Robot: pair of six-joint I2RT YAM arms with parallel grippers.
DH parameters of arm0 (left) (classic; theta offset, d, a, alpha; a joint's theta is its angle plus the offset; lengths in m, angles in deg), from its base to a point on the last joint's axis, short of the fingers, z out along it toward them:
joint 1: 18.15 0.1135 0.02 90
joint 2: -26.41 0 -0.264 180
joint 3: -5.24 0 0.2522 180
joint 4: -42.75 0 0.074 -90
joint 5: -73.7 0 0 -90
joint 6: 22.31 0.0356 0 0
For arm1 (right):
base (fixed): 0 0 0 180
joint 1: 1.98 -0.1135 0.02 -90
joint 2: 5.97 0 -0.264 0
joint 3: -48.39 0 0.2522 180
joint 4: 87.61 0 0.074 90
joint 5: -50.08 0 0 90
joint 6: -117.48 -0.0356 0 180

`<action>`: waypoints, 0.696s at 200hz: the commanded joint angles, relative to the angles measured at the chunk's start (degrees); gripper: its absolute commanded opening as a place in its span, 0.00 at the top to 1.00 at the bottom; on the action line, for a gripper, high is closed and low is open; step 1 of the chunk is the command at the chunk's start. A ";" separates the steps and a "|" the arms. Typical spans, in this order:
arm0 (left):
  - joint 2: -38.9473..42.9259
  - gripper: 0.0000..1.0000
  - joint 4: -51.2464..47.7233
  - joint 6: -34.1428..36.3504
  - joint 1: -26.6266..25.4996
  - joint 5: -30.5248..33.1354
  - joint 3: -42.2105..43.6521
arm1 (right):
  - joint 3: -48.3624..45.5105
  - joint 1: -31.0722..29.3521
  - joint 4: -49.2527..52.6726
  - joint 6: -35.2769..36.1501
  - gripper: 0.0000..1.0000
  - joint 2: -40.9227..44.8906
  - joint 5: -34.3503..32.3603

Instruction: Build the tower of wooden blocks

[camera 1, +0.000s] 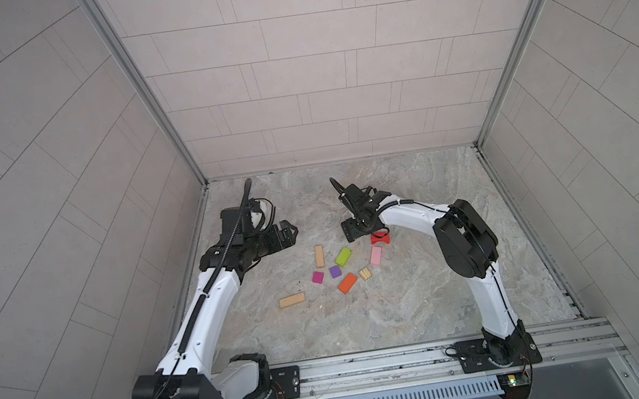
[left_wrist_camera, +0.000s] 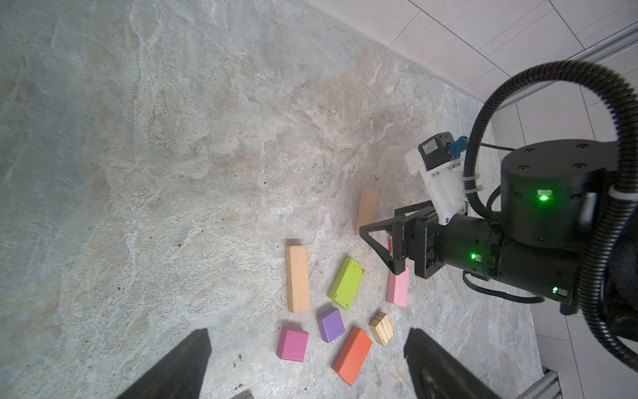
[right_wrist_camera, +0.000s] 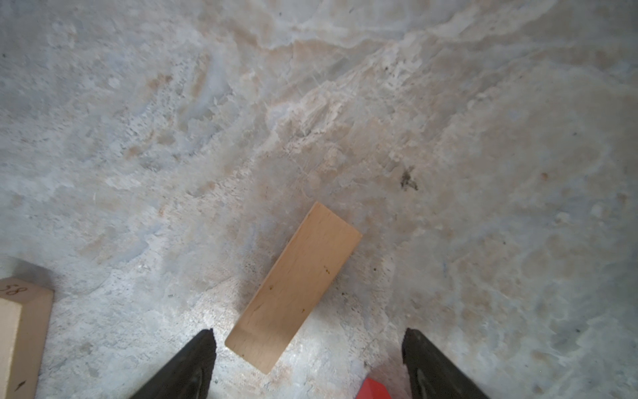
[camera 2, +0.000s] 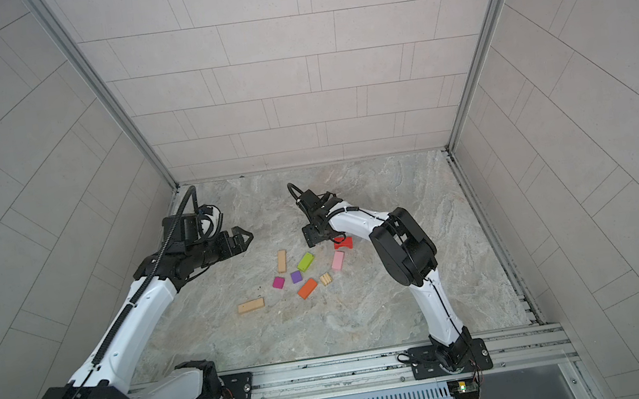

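no tower yet: wood blocks lie loose and flat on the bench (camera 1: 407, 302) around the green block (camera 1: 343, 256). right gripper (right_wrist_camera: 309, 343) hovers just beyond the green block, fingers spread, nothing held, over a flat tan bar (right_wrist_camera: 293, 286) lying skew to them. red arch (right_wrist_camera: 374, 390) sits close by one finger. likely step: grab that bar as the base. best to turn the wrist square to its long sides, drop straight, and stay off the arch. left gripper (camera 1: 291, 233) hangs left of the green block, fingers spread, empty. writing: handwritten "58" on the end of a second tan bar (right_wrist_camera: 20, 328); no brands seen.
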 commanded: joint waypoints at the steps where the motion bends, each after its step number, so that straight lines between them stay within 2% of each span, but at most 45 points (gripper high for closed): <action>1: 0.33 0.05 1.03 -0.27 0.27 -0.28 0.59 | 1.14 -0.93 1.09 -3.46 0.15 -2.07 -3.58; 69: 0.17 0.05 1.07 -0.29 0.25 -0.65 0.60 | -3.28 -1.11 1.57 -2.04 0.19 0.29 -7.47; 139: -0.84 0.05 2.36 -1.23 0.21 -3.59 0.94 | -11.07 3.44 0.19 0.14 0.20 5.17 -6.68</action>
